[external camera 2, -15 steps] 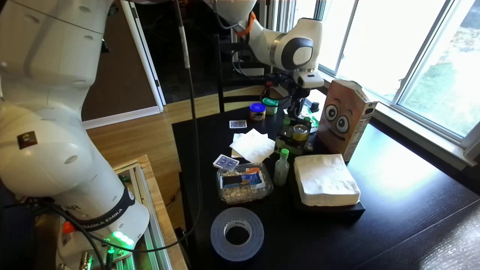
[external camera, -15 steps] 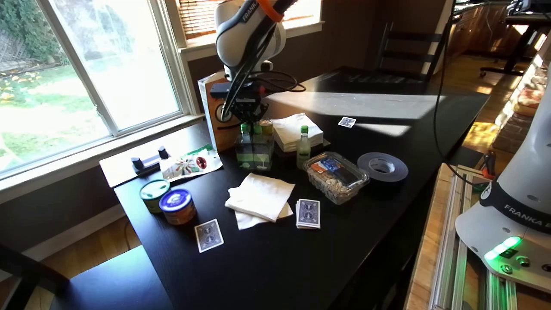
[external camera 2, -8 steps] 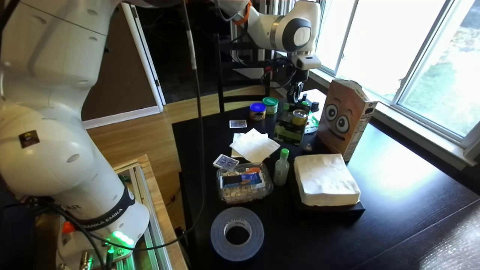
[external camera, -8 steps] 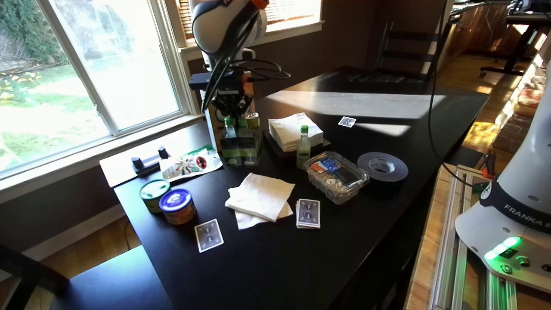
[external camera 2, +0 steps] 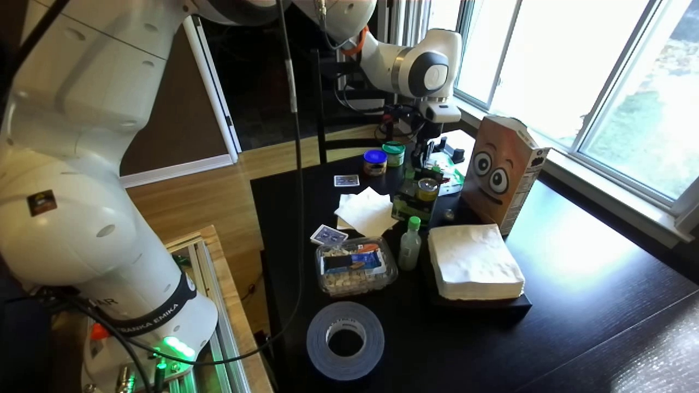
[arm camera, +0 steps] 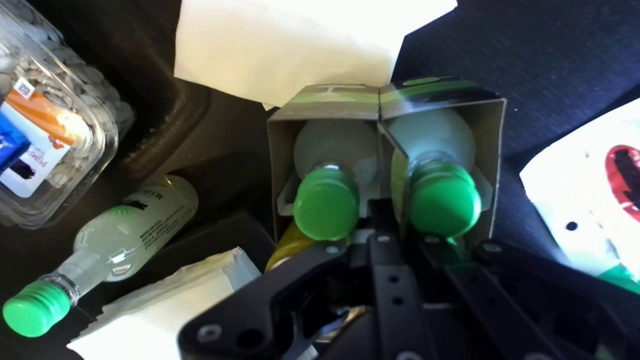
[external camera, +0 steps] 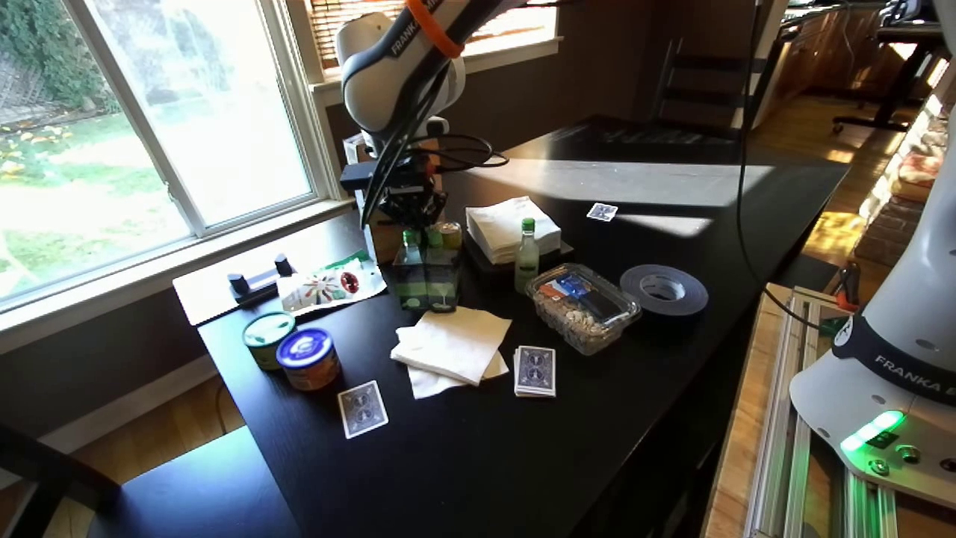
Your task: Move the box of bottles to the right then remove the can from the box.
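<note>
The box of bottles (external camera: 427, 280) is a low dark green box, in both exterior views (external camera 2: 414, 208), with green-capped bottles (arm camera: 326, 202) standing in it. A yellow can with a silver top (external camera 2: 427, 188) stands in a rear compartment; its yellow side (arm camera: 292, 245) shows partly in the wrist view. My gripper (arm camera: 400, 227) reaches down into the box between two bottles. Its fingers are close together on the box's middle divider (arm camera: 397, 172); one fingertip is hidden behind it. I cannot tell whether the box touches the table.
Loose napkins (external camera: 455, 344) lie against the box's near side. A loose bottle (external camera 2: 410, 245), a clear tub (external camera 2: 356, 267), a napkin stack (external camera 2: 475, 262) and tape (external camera 2: 345, 341) stand nearby. The face box (external camera 2: 497, 174) and a pouch (external camera: 332, 284) flank the box of bottles.
The box has moved with my gripper. It shifted left and up in both exterior views, then came down toward the loose napkins in the last half second.
</note>
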Motion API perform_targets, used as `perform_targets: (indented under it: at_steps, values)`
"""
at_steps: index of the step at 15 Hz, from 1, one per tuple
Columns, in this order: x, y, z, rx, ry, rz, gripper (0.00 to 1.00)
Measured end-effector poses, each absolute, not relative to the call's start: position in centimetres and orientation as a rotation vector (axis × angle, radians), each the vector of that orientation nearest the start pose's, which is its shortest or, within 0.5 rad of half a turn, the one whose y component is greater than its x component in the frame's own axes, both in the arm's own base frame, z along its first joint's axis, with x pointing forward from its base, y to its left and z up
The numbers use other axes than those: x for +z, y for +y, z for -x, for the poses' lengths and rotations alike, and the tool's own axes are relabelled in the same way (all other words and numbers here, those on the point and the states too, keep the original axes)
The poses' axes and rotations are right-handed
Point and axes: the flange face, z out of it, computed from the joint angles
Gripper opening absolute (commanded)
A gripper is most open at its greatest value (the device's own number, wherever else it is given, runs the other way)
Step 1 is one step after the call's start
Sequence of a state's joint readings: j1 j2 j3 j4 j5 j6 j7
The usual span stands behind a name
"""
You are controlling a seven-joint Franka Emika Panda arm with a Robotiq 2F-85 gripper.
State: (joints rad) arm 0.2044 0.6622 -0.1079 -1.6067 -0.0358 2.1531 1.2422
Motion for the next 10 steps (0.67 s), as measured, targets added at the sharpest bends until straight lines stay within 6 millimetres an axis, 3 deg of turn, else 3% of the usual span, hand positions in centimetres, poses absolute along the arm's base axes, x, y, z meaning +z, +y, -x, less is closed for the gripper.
perform_targets:
  at_steps: [2, 3, 5, 7, 10]
  values:
    - [22.7, 7.0, -67.7, 0.047, 1.762, 2.770, 0.01]
    - [22.6, 6.9, -67.7, 0.042, 1.770, 2.757, 0.28]
    - [22.7, 6.6, -67.9, 0.033, 1.782, 2.727, 0.33]
    - [23.3, 6.2, -68.2, 0.006, 1.790, 2.704, 0.47]
    - [26.0, 5.9, -68.3, -0.051, 1.793, 2.672, 0.68]
